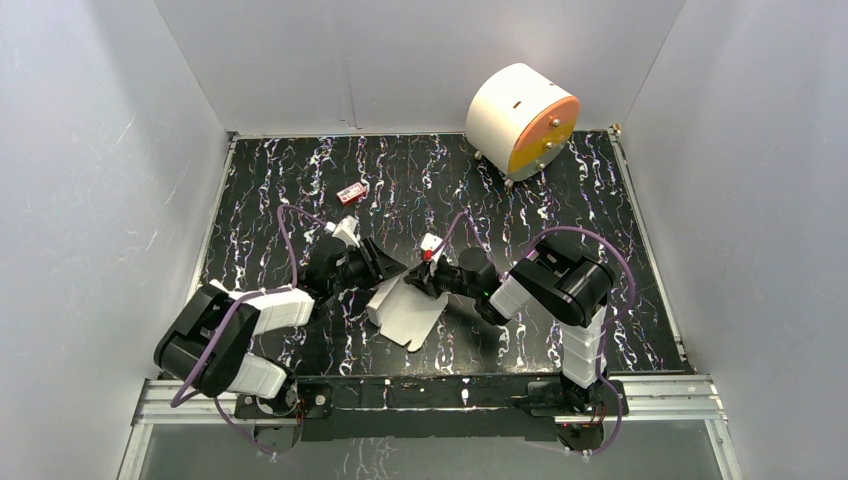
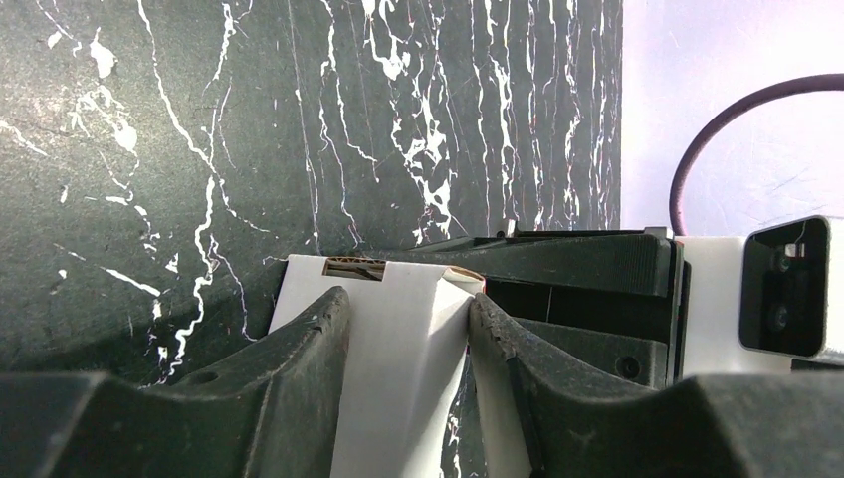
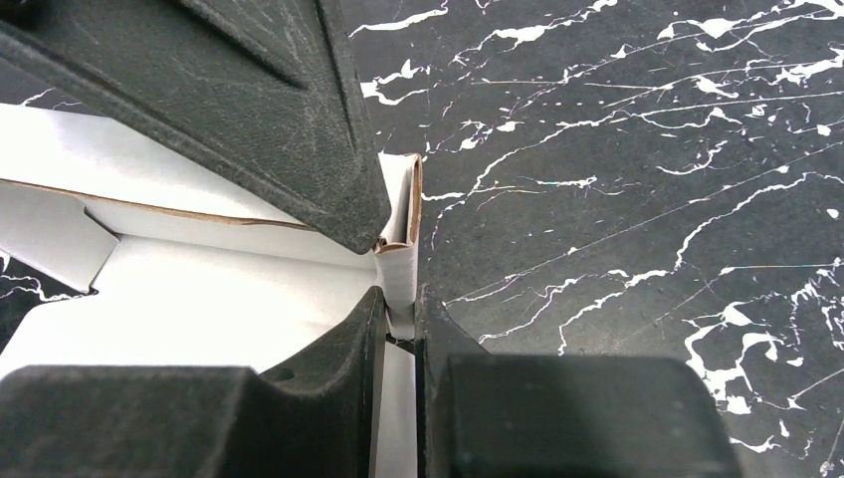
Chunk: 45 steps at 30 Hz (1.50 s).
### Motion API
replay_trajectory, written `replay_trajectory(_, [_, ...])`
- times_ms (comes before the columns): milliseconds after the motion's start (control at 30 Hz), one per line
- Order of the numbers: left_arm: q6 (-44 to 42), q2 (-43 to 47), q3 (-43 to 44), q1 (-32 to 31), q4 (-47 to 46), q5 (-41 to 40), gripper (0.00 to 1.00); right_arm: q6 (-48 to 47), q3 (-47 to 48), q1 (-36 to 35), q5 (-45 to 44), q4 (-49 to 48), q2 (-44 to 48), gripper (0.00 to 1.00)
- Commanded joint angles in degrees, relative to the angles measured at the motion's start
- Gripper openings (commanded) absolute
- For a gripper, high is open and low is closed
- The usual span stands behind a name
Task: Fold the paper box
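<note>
The paper box (image 1: 408, 312) is a white, partly folded cardboard sheet lying on the black marbled table between my two arms. My left gripper (image 1: 388, 268) is over its left part. In the left wrist view its jaws (image 2: 408, 304) stand apart, resting on a white panel (image 2: 398, 378), and the right finger touches a raised flap. My right gripper (image 1: 424, 276) is at the sheet's far right edge. In the right wrist view it (image 3: 400, 299) is shut on a thin upright folded wall of the box (image 3: 402, 259). The flat panel (image 3: 199, 289) lies to the left.
A big white cylinder with an orange face (image 1: 522, 120) stands at the back right. A tiny red item (image 1: 352, 193) lies at the back left of centre. White walls enclose the table on three sides. The left gripper's finger (image 3: 249, 100) fills the upper left of the right wrist view.
</note>
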State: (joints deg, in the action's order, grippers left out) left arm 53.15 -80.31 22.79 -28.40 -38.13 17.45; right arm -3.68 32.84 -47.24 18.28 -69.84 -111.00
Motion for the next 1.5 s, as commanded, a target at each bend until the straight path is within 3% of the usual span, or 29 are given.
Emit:
replay_trajectory(0, [1.2,-1.7,1.6,0.1,2.6,6.5,0.42,-2.4,0.4,0.1,1.3,-11.6,1.3,0.22])
replay_trajectory(700, [0.8,-4.6,4.4,0.7,5.4,11.5,0.41,-5.4,1.3,0.1,2.6,-18.6,-1.0,0.32])
replay_trajectory(800, [0.8,-4.9,4.6,0.7,5.5,11.7,0.41,-5.1,1.7,0.1,2.2,-18.2,-1.1,0.29])
replay_trajectory(1100, [2.1,-3.1,4.1,0.7,6.7,10.6,0.41,-3.0,-0.6,0.1,-11.5,-19.2,-0.9,0.08])
replay_trajectory(1467, [7.4,-3.6,1.1,0.7,2.4,11.4,0.38,0.3,0.0,-0.3,-24.7,-20.1,-3.1,0.12])
